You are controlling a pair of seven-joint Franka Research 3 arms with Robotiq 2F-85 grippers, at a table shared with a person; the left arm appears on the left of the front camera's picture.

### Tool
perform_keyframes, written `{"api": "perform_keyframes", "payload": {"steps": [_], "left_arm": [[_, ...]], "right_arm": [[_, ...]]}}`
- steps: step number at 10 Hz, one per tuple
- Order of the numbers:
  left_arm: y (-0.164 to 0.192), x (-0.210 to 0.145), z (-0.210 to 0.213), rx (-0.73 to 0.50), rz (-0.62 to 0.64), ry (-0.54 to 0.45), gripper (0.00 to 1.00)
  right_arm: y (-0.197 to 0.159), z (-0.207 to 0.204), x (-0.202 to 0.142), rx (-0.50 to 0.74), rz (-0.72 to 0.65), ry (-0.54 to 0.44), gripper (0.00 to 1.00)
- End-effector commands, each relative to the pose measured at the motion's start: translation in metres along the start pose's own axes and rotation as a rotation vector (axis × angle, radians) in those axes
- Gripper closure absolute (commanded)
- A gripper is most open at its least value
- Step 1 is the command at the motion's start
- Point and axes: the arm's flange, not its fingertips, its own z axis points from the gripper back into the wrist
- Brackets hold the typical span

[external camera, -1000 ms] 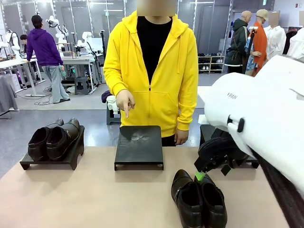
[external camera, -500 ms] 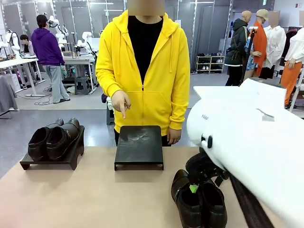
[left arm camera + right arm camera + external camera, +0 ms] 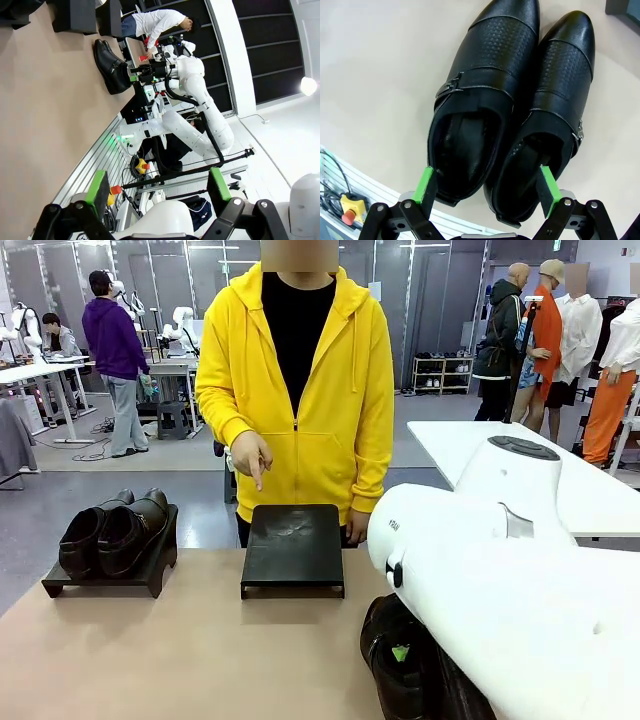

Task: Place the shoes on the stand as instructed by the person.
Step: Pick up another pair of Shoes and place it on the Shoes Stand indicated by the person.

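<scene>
**Right gripper (image 3: 486,186) open over loose pair of shoes (image 3: 490,95); person (image 3: 295,370) pointing at middle stand (image 3: 293,545)**

Right gripper spread wide, released, nothing clamped. Down low at the heel end of the loose pair of shoes, one green pad (image 3: 425,183) at the outer edge of one heel, the other pad over the opening of the other shoe. Touching or just clear: cannot tell. Pair lying side by side on the table (image 3: 170,650), upright on the soles, flanks touching, toes pointing away from the wrist camera. Glossy black, dotted behind the smooth toe caps, strap with a metal buckle (image 3: 451,86) on each. In the front view, same pair near the table's near edge, right of centre, mostly hidden behind the white right arm (image 3: 520,590), a bit of green pad showing over the shoe opening.

Left gripper (image 3: 157,186) also spread wide, released, nothing between its pads. Well apart from the loose pair, facing across the table toward the right arm and that pair.

Person in yellow hoodie standing at the far side, centre. One hand (image 3: 250,454) with index finger pointing down, just over the far left corner of the middle stand as seen from the front. Middle stand black, flat top bare, at the table's far edge. Other hand hanging near the stand's far right corner.

Second pair of shoes (image 3: 110,530) sitting side by side on the left stand (image 3: 152,575), well apart from the loose pair.
</scene>
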Motion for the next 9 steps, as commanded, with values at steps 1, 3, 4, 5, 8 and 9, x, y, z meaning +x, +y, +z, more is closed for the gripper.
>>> {"api": "perform_keyframes", "payload": {"steps": [1, 3, 4, 5, 8, 9], "left_arm": [[-0.003, -0.003, 0.0, 0.004, 0.01, 0.011, 0.0], [-0.003, -0.003, 0.0, 0.004, 0.01, 0.011, 0.0], [-0.003, -0.003, 0.0, 0.004, 0.01, 0.011, 0.0], [-0.003, -0.003, 0.0, 0.004, 0.01, 0.011, 0.0], [-0.003, -0.003, 0.0, 0.004, 0.01, 0.011, 0.0], [-0.003, -0.003, 0.0, 0.004, 0.01, 0.011, 0.0]], "right_arm": [[0.0, 0.004, 0.0, 0.003, 0.003, -0.007, 0.0], [0.0, 0.004, 0.0, 0.003, 0.003, -0.007, 0.0], [0.0, 0.004, 0.0, 0.003, 0.003, -0.007, 0.0], [0.0, 0.004, 0.0, 0.003, 0.003, -0.007, 0.0], [-0.006, -0.011, 0.01, 0.02, -0.017, -0.008, 0.0], [-0.01, -0.015, 0.011, 0.041, -0.024, 0.013, 0.0]]}}
